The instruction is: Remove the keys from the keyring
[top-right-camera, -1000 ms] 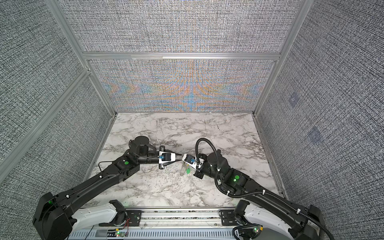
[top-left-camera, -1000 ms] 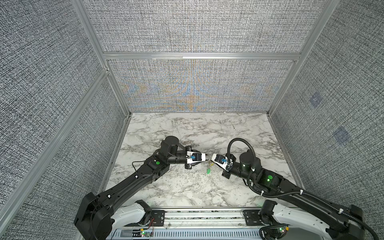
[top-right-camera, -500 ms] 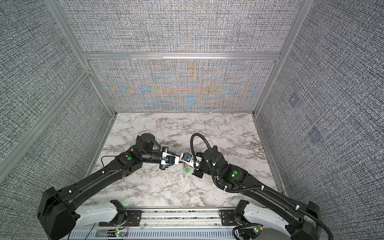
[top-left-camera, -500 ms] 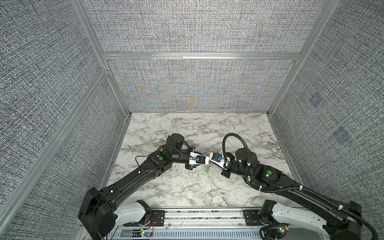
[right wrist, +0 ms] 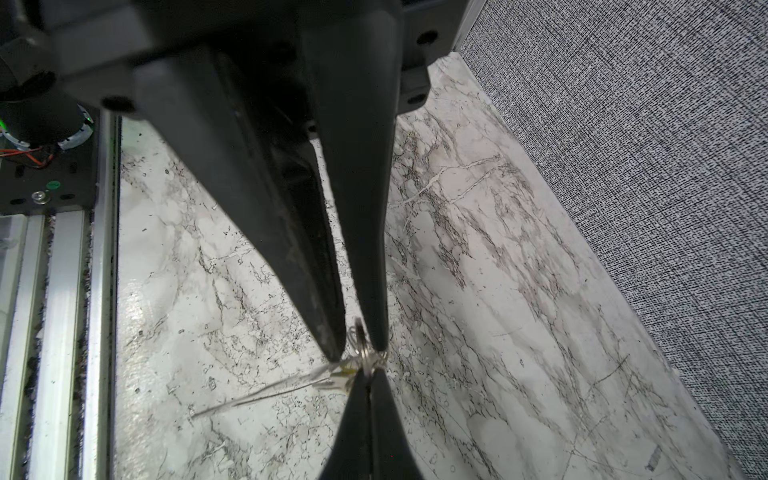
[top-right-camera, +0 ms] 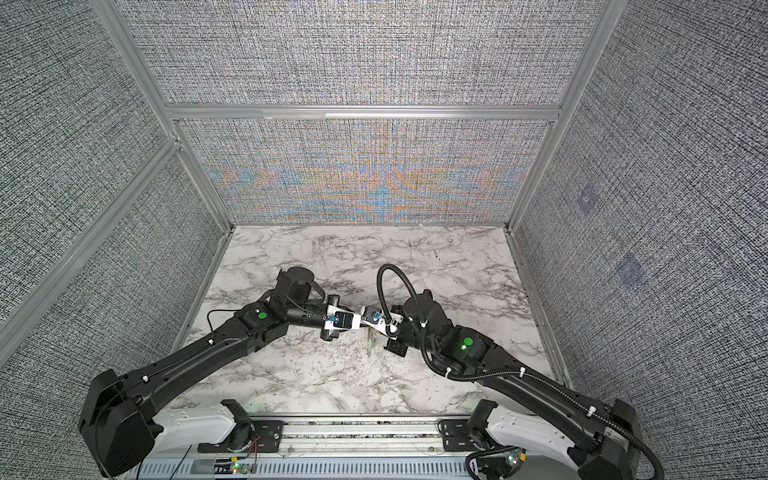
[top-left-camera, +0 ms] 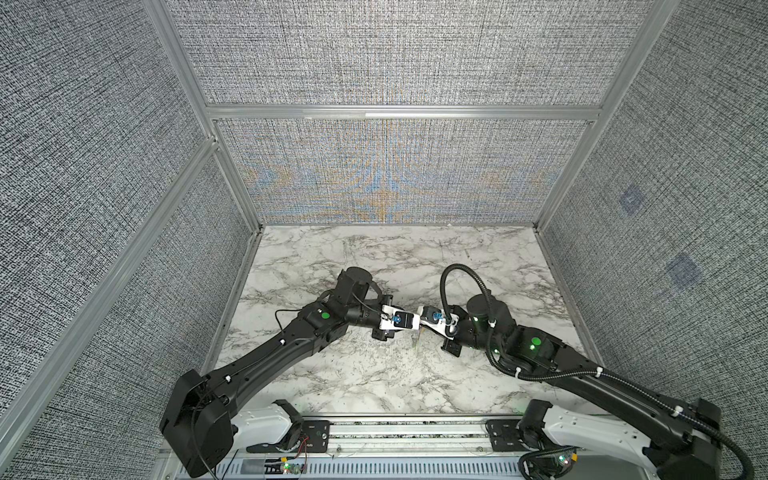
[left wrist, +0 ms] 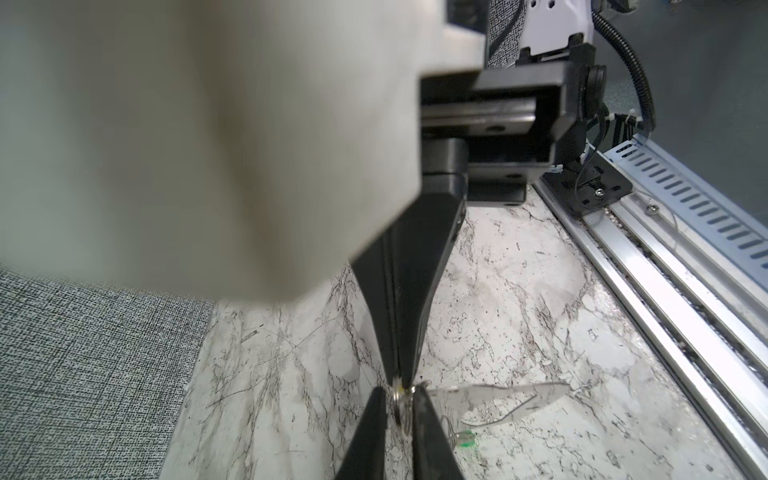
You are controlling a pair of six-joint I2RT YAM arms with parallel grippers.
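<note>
Left wrist view: at the lower middle of the frame the left gripper (left wrist: 400,394) shows its two black wedge fingers a narrow gap apart. They straddle a small silvery wire ring (left wrist: 402,401), but I cannot tell whether the pads are biting it.

Straight above, the right gripper (left wrist: 402,377) comes down point-first with its fingers pressed flat together. From its tip a long thin loop, blurred to a pale grey streak, runs out to the right. I take that for the keyring (left wrist: 507,390), and I judge the right gripper is pinching its end. A small green plastic tag (left wrist: 466,439) dangles below the loop, lower right of centre; its key is too small to make out. In the right wrist view a sliver of yellow tag (right wrist: 345,375) sits just left of the pinch.

The step, as I read it, is working one tagged key's ring off the loop. To do it well I'd want the left pads square on the wire, not on its rim, and the right arm held steady. I'd pull slowly along the loop toward its opening, since wire this thin could twist out of the grip.

In both top views the grippers meet tip to tip, with the bunch hanging off the white grey-veined marble table (top-left-camera: 374,257) near its middle. There is open marble to left, right and rear. The aluminium rail (top-left-camera: 395,432) runs along the bottom edge, and the grey fabric walls (top-left-camera: 124,249) stand well apart on either side.
</note>
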